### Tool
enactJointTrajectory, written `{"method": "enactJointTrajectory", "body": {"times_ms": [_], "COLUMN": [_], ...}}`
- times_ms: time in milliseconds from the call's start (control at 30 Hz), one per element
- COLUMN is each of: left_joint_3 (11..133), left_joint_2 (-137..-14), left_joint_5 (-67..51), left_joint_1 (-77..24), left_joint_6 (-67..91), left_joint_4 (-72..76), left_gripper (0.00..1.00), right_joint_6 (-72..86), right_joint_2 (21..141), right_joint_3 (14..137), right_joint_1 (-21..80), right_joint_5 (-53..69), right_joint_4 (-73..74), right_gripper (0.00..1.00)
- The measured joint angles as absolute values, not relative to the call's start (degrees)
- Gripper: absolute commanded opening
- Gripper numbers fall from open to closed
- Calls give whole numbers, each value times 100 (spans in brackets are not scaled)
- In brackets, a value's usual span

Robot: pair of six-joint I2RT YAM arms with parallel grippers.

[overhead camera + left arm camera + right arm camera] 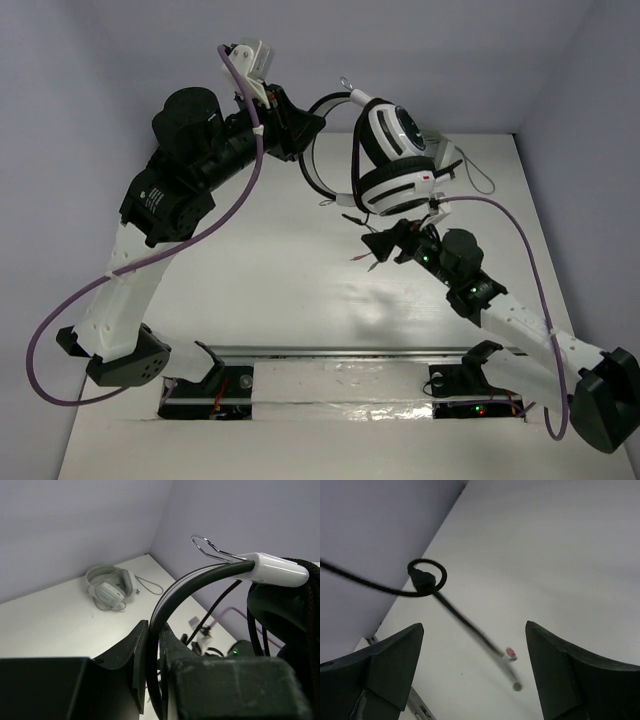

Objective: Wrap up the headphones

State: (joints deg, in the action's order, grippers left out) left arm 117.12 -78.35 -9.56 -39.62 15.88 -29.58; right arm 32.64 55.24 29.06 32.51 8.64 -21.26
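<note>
The left gripper (154,641), closest to the lens in the left wrist view, is clenched on the thin black headband of the headphones (192,581), the band pinched edge-on between its two dark fingers (136,647). Below it spreads the white table (280,290), walled by pale panels at the back and sides. The left arm (190,160) reaches up and across from its base and holds the headphones (395,150) in the air. Their white-and-black ear cups hang just to the right of the left gripper (300,125) and directly above the right gripper (388,245). The right arm (500,310) slants in from the near right corner. In the right wrist view the right gripper (472,642) stands released, jaws wide apart and grasping nothing. A second pair, the pale grey headphones (107,587), lies on the table well beyond the left gripper, near the back wall, with a grey cable looped beside it. The thin black cable (455,612) dangles ahead of the open right jaws, apart from both fingers, with a small loop (426,577) partway along and a blurred plug end (511,653).
</note>
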Motion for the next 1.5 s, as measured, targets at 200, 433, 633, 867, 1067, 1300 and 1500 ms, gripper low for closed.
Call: {"method": "enactJointTrajectory", "body": {"times_ms": [200,433,633,867,1067,1300,1500], "left_joint_3": [11740,11736,11736,11736,11738,11994,12086], "left_joint_2": [-7859,-7865,-7872,-7874,-7924,-8187,-8582], "left_joint_5": [-705,-707,-707,-731,-609,89,725], "left_joint_1": [-3933,-3927,-3927,-3927,-3927,-3885,-3415], "left_joint_6": [1608,1627,1625,1673,1684,1603,1538], "left_joint_4": [-2930,-2893,-2895,-2891,-2893,-2893,-2816], "left_gripper": [0,0,0,0,0,0,0], "right_joint_6": [3439,3109,2801,2849,2939,3046,3214], "right_joint_2": [4755,5352,5892,6849,7332,7238,7102], "right_joint_3": [2827,2864,3201,3339,3446,3365,3256], "right_joint_1": [3251,3251,3245,3229,3232,3787,5098], "right_joint_5": [812,878,1004,1505,1765,1439,631], "right_joint_4": [-2191,-2189,-2005,-2482,-2797,-2648,-2182], "right_gripper": [98,97,94,83,5,0,0]}}
